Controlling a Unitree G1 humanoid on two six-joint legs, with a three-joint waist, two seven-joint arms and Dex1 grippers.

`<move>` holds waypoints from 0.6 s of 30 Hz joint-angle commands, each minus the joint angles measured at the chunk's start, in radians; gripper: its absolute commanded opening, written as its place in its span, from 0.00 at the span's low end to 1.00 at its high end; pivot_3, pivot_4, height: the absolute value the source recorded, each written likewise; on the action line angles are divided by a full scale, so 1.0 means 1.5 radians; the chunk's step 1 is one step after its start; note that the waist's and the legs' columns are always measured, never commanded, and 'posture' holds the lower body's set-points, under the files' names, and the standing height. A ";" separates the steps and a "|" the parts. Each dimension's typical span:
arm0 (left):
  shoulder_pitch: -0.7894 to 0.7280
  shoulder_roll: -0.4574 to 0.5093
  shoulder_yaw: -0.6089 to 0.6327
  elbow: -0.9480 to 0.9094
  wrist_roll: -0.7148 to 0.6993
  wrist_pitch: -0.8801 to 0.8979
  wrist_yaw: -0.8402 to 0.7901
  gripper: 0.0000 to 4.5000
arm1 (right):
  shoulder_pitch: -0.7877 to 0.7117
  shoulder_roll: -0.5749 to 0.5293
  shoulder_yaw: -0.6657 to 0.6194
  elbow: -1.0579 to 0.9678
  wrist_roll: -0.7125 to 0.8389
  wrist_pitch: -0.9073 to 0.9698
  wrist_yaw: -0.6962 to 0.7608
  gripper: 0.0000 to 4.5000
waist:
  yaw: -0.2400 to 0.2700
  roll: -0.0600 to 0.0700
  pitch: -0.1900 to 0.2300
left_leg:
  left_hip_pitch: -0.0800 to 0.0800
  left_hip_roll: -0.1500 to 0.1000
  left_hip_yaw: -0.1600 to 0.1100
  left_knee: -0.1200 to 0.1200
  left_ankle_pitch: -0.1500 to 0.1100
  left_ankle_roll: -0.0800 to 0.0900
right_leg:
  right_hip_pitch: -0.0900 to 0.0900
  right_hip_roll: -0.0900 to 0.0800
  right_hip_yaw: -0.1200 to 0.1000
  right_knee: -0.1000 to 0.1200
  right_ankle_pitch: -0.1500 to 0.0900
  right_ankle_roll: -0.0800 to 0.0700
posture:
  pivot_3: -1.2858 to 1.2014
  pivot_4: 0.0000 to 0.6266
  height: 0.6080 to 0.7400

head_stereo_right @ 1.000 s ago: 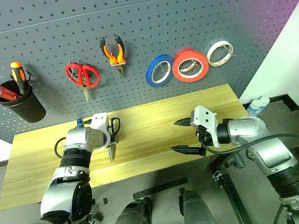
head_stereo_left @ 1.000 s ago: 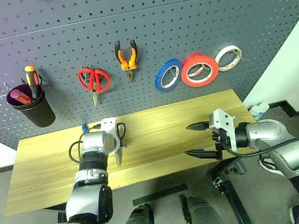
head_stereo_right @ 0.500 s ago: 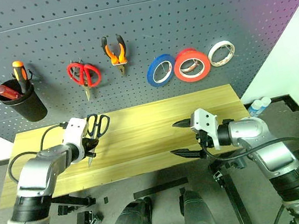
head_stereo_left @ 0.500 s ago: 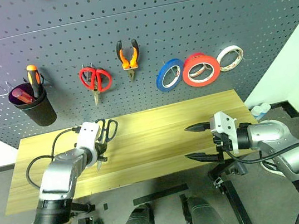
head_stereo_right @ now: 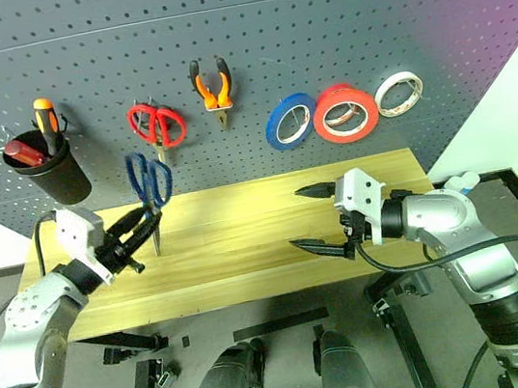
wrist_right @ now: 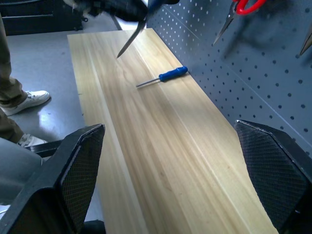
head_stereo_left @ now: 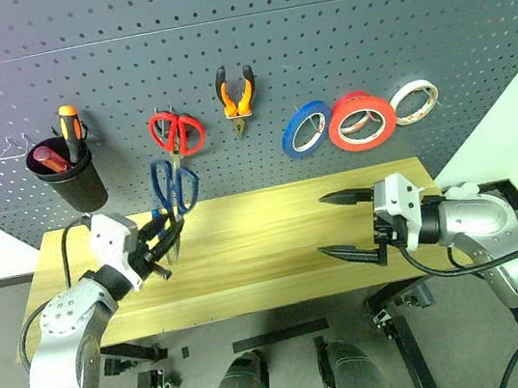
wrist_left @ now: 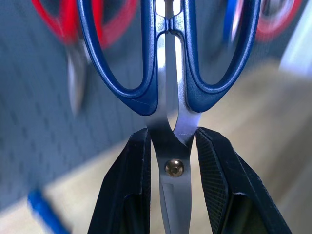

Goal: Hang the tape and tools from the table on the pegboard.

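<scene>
My left gripper (head_stereo_left: pixel 160 238) is shut on the dark blue-handled scissors (head_stereo_left: pixel 172 187) at their pivot. It holds them above the left part of the table (head_stereo_left: pixel 267 246), handles up and blade tip down, just in front of the pegboard (head_stereo_left: pixel 313 30). In the left wrist view both fingers (wrist_left: pixel 129 185) clamp the scissors (wrist_left: pixel 168 73). The red tape (head_stereo_left: pixel 362 120) and the orange pliers (head_stereo_left: pixel 237 92) hang on the pegboard. The blue screwdriver (wrist_right: pixel 165 75) lies on the table near the board. My right gripper (head_stereo_left: pixel 324 227) stands open over the table's right part, holding nothing.
Red-handled scissors (head_stereo_left: pixel 175 133), a blue roll (head_stereo_left: pixel 305 128) and a white roll (head_stereo_left: pixel 416 100) hang on the board. A black cup (head_stereo_left: pixel 69 178) with an orange and a red screwdriver hangs at the left. A person's leg and shoe (wrist_right: pixel 27 100) show beside the table.
My left gripper lifted the blue-handled scissors off the table and swung them upright, handles up, towards the pegboard. The right gripper rose a little and stayed open.
</scene>
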 commanded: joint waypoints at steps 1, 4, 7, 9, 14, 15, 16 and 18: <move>-0.041 -0.009 0.041 0.011 -0.031 -0.047 0.009 0.23 | -0.024 -0.009 -0.038 -0.041 0.032 -0.009 -0.002 1.00 | -0.001 0.000 0.000 | 0.000 0.000 0.000 0.000 0.000 0.000 | 0.000 0.000 0.000 0.000 0.000 0.000 | 0.50 0.25 1.00; -0.060 -0.020 0.047 0.021 -0.038 -0.066 0.016 0.23 | -0.046 -0.005 -0.057 -0.046 0.059 -0.004 -0.003 1.00 | -0.004 0.000 0.000 | 0.000 0.000 0.000 0.000 0.000 0.000 | 0.000 0.001 0.000 0.000 0.000 0.000 | 0.50 0.25 1.00; -0.069 -0.027 0.046 0.033 -0.030 -0.084 0.028 0.23 | -0.068 0.002 -0.080 -0.047 0.107 0.018 -0.005 1.00 | -0.004 0.000 0.000 | 0.000 0.000 0.001 0.000 0.000 0.000 | 0.000 0.001 0.000 0.000 0.000 0.001 | 0.50 0.24 1.00; -0.074 -0.031 0.044 0.039 -0.023 -0.097 0.038 0.23 | -0.083 0.006 -0.101 -0.051 0.164 0.061 -0.016 1.00 | -0.003 0.000 0.000 | 0.000 0.000 0.000 0.000 0.000 0.000 | 0.000 0.001 0.000 0.000 0.000 0.001 | 0.50 0.24 1.00; -0.093 -0.041 0.042 0.070 0.010 -0.133 0.084 0.23 | -0.108 0.009 -0.142 -0.063 0.279 0.140 -0.039 1.00 | -0.001 0.000 0.000 | 0.000 0.000 0.000 0.000 0.000 0.000 | 0.000 0.001 0.000 0.000 0.001 0.001 | 0.50 0.24 1.00; -0.097 -0.042 0.042 0.077 0.014 -0.137 0.092 0.23 | -0.112 0.010 -0.147 -0.065 0.293 0.147 -0.043 1.00 | -0.001 0.000 0.000 | 0.000 0.000 0.000 0.001 0.000 0.000 | 0.000 0.001 0.000 0.000 0.001 0.001 | 0.50 0.24 1.00; -0.099 -0.044 0.040 0.082 0.015 -0.140 0.094 0.23 | -0.114 0.014 -0.152 -0.066 0.306 0.152 -0.048 1.00 | -0.001 0.000 -0.001 | 0.000 0.000 0.000 0.001 0.000 0.000 | 0.000 0.001 0.000 0.000 0.001 0.001 | 0.50 0.23 1.00; -0.102 -0.047 0.033 0.086 0.015 -0.144 0.095 0.23 | -0.113 0.015 -0.152 -0.069 0.311 0.153 -0.052 1.00 | -0.002 0.000 -0.001 | 0.000 0.000 0.000 0.001 0.000 0.000 | 0.001 0.001 0.000 0.000 0.001 0.001 | 0.50 0.23 1.00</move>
